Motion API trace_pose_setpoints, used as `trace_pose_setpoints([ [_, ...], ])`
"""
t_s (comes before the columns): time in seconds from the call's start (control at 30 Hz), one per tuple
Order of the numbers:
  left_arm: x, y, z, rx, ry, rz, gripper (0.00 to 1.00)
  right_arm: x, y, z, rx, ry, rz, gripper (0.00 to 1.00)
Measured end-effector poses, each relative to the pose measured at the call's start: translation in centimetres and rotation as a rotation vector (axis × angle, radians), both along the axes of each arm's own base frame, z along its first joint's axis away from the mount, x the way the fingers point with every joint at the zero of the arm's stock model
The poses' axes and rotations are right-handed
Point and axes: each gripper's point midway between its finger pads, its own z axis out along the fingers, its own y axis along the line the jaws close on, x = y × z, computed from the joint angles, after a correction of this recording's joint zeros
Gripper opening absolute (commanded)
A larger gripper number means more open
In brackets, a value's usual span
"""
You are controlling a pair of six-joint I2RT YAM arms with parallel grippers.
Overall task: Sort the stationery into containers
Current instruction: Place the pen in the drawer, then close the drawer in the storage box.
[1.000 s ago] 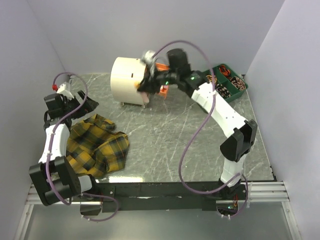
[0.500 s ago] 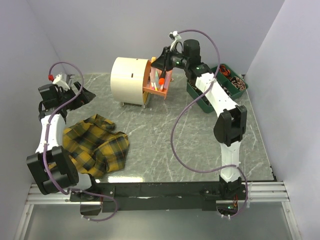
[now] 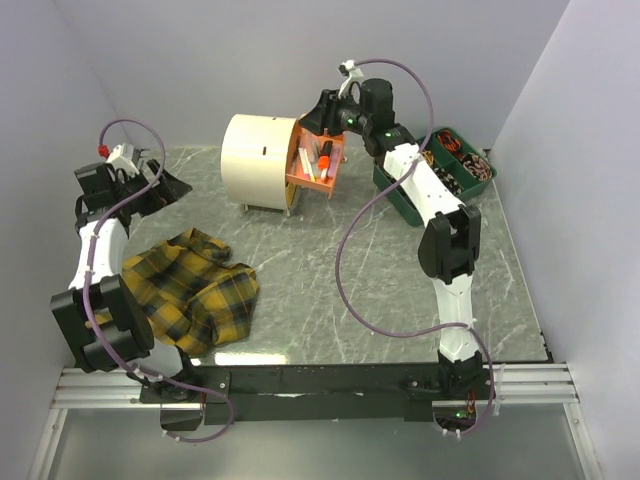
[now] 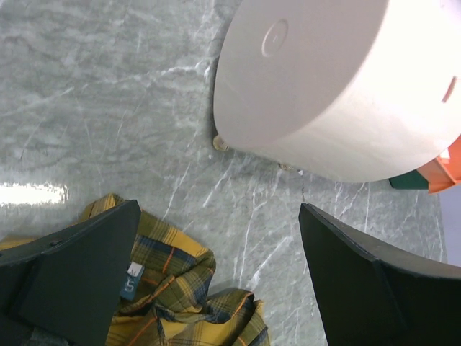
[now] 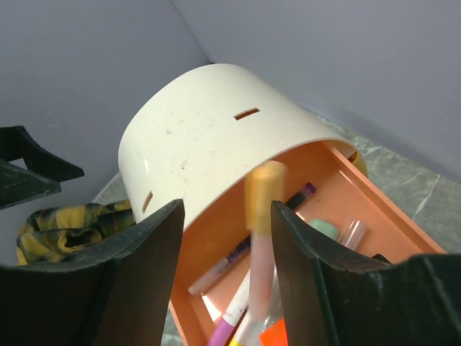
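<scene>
Since a second ago the right arm has come down from the drum's face to above the pulled-out drawer, and its fingers have parted; the left arm has barely moved.

At the far left, the left gripper (image 3: 170, 187) hovers with its jaws spread wide and nothing between them, close to the left wall. Just nearer lies the plaid cloth (image 3: 195, 285), bunched along the table's (image 3: 330, 280) left side. Right of the cloth, bare marble runs to the near edge and the right wall.

Against the far wall stands the cream drum chest (image 3: 255, 160), well apart from the left gripper. Its orange drawer (image 5: 360, 198) juts out to the right and holds several pens (image 5: 238, 252) and markers.

Directly above the drawer hangs the right gripper (image 5: 227, 205), fingers (image 5: 144, 267) spread. An orange-capped marker (image 5: 263, 216) stands upright and blurred between them, nearer the right finger; whether it touches that finger cannot be told. Its lower end is over the drawer's contents.

Farther right, the green bin (image 3: 470, 192) sits by the right wall, beside the right arm.
</scene>
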Motion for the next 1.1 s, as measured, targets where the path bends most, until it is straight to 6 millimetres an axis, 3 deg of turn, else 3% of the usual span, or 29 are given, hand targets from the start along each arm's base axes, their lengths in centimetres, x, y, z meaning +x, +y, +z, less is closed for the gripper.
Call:
trace_pose_setpoints([
  [0.27, 2.1, 0.4, 1.3, -0.009, -0.048, -0.026, 0.99, 0.2, -1.5, 0.6, -0.024, -0.007, -0.06, 0.6],
  [0.37, 3.1, 0.5, 1.8, -0.012, -0.07, -0.043, 0.99, 0.1, -3.4, 1.6, -0.046, -0.016, -0.119, 0.47],
  [0.47, 4.4, 0.7, 2.5, -0.015, -0.096, -0.056, 0.99, -0.2, -5.9, 2.9, -0.072, -0.033, -0.185, 0.22],
  [0.5, 4.7, 0.7, 2.8, -0.019, -0.102, -0.059, 0.99, -0.4, -6.9, 3.3, -0.08, -0.039, -0.211, 0.08],
  [0.6, 5.8, 0.9, 3.4, -0.023, -0.127, -0.065, 0.99, -1.3, -9.4, 4.1, -0.106, -0.05, -0.259, 0.0],
  [0.7, 6.6, 1.0, 3.7, -0.038, -0.143, -0.07, 0.86, -2.1, -11.2, 3.7, -0.133, -0.04, -0.292, 0.0],
  [0.8, 7.4, 1.0, 3.9, -0.065, -0.156, -0.079, 0.52, -2.5, -12.2, 1.9, -0.17, -0.011, -0.3, 0.0],
  [0.83, 7.7, 1.0, 4.0, -0.076, -0.161, -0.086, 0.21, -2.6, -12.2, 1.2, -0.182, 0.001, -0.298, 0.0],
  [0.87, 7.9, 0.9, 3.9, -0.09, -0.16, -0.091, 0.12, -2.7, -12.3, 0.1, -0.196, 0.018, -0.293, 0.0],
  [0.9, 8.1, 0.8, 3.9, -0.103, -0.161, -0.097, 0.09, -2.9, -12.4, -1.1, -0.213, 0.042, -0.289, 0.0],
  [1.0, 8.4, 0.5, 3.6, -0.126, -0.164, -0.113, 0.2, -3.2, -12.3, -3.6, -0.243, 0.099, -0.272, 0.0],
  [1.1, 8.6, 0.2, 3.4, -0.14, -0.16, -0.119, 0.17, -3.1, -12.1, -4.8, -0.25, 0.119, -0.255, 0.0],
])
